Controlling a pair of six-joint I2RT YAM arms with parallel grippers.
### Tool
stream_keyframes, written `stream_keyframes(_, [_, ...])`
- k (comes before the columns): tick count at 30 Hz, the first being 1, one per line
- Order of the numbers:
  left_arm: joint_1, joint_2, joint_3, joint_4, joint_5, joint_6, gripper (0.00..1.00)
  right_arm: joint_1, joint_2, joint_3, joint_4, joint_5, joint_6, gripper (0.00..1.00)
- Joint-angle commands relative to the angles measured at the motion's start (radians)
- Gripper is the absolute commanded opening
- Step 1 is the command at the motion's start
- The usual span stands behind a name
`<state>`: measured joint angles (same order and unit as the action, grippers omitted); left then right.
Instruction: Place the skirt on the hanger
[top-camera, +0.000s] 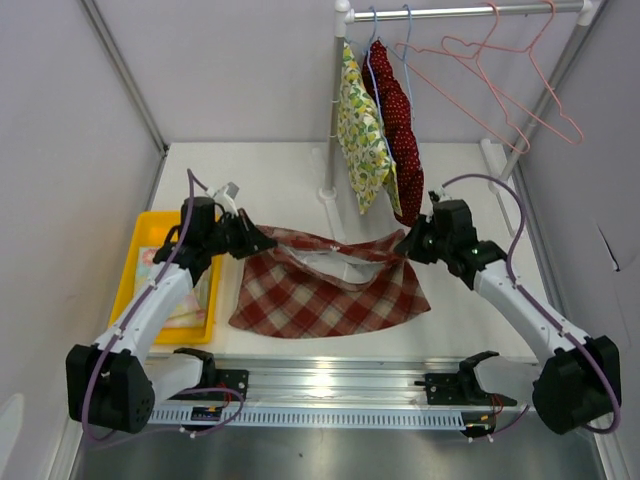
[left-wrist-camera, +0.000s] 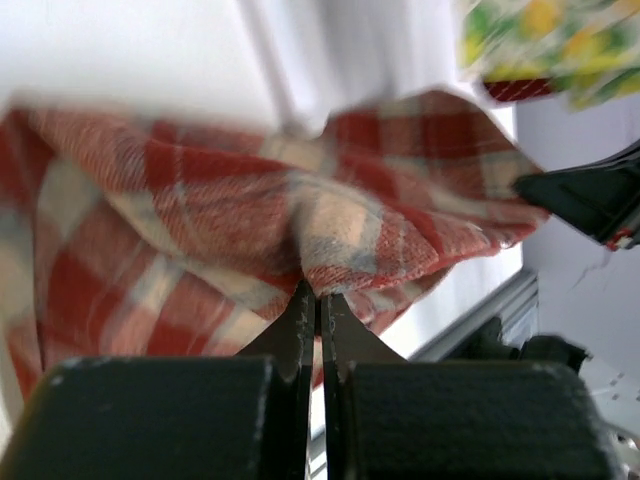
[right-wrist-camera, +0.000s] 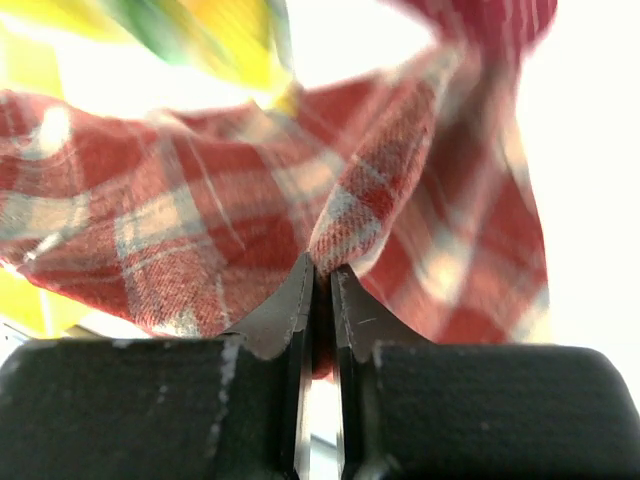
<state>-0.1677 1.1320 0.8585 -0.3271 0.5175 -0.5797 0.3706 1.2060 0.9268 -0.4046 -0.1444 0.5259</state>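
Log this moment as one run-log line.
left gripper: shut on red plaid fabric skirt | right gripper: shut on skirt | skirt: spread between grippers, not hung | pink wire hangers: empty on metal rail

Left gripper (top-camera: 266, 241) and right gripper (top-camera: 404, 243) pinch skirt (top-camera: 330, 292).

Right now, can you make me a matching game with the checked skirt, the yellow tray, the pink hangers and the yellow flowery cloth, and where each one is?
Things:
1 checked skirt
2 yellow tray
3 pink hangers
4 yellow flowery cloth

Places:
A hanging empty on the rail
B on the table by the left arm
C pinched at its ends by the left tool and the right tool
D hanging beside a red dotted cloth

Pairs: 1-C, 2-B, 3-A, 4-D
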Motion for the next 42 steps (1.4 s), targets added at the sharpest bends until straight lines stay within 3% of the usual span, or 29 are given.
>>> stream_keyframes(1, [0.007, -0.084, -0.120, 0.045, 0.032, -0.020, 0.00, -0.002, -0.111, -0.124, 0.058, 0.005, 0.101, 0.04])
stream_keyframes(4, [-0.003, -0.138, -0.206, 0.030, 0.047, -0.020, 0.04, 0.011, -0.163, -0.244, 0.059, -0.018, 0.161, 0.18])
stream_keyframes(5, [-0.012, -0.165, -0.225, 0.017, 0.042, -0.016, 0.10, 0.020, -0.175, -0.265, 0.058, -0.012, 0.172, 0.22])
stream_keyframes(6, [-0.016, -0.179, -0.236, 0.001, 0.042, -0.012, 0.16, 0.036, -0.180, -0.298, 0.050, 0.000, 0.190, 0.33])
stream_keyframes(7, [-0.018, -0.195, -0.249, -0.007, 0.042, -0.011, 0.31, 0.072, -0.187, -0.308, 0.043, 0.018, 0.197, 0.40])
stream_keyframes(8, [-0.021, -0.211, -0.260, -0.015, 0.042, -0.011, 0.39, 0.086, -0.194, -0.315, 0.032, 0.037, 0.203, 0.46])
stream_keyframes(9, [-0.023, -0.244, -0.262, -0.036, 0.042, -0.006, 0.43, 0.102, -0.210, -0.319, 0.014, 0.069, 0.210, 0.60])
stream_keyframes(11, [-0.023, -0.270, -0.260, -0.056, 0.045, 0.000, 0.51, 0.117, -0.233, -0.322, -0.006, 0.089, 0.215, 0.70])
stream_keyframes(14, [-0.024, -0.313, -0.247, -0.096, 0.067, 0.000, 0.57, 0.114, -0.296, -0.281, -0.074, 0.143, 0.206, 0.73])
stream_keyframes(19, [-0.024, -0.318, -0.216, -0.131, 0.049, 0.026, 0.58, 0.094, -0.316, -0.186, -0.160, 0.195, 0.165, 0.75])
stream_keyframes(24, [-0.024, -0.314, -0.191, -0.131, 0.062, 0.030, 0.58, 0.035, -0.301, 0.058, -0.256, 0.212, 0.060, 0.73])
stream_keyframes(28, [-0.024, -0.311, -0.121, -0.159, 0.056, 0.060, 0.59, -0.094, -0.196, 0.338, -0.290, 0.117, -0.075, 0.72])
stream_keyframes(33, [-0.024, -0.296, -0.072, -0.174, 0.082, 0.078, 0.59, -0.304, -0.005, 0.766, -0.275, -0.167, -0.213, 0.68])
stream_keyframes(37, [-0.024, -0.285, -0.050, -0.174, 0.099, 0.087, 0.59, -0.361, 0.142, 1.019, -0.240, -0.234, -0.300, 0.68])
stream_keyframes(42, [-0.024, -0.270, -0.038, -0.167, 0.122, 0.093, 0.59, -0.432, 0.318, 1.175, -0.126, -0.245, -0.325, 0.70])
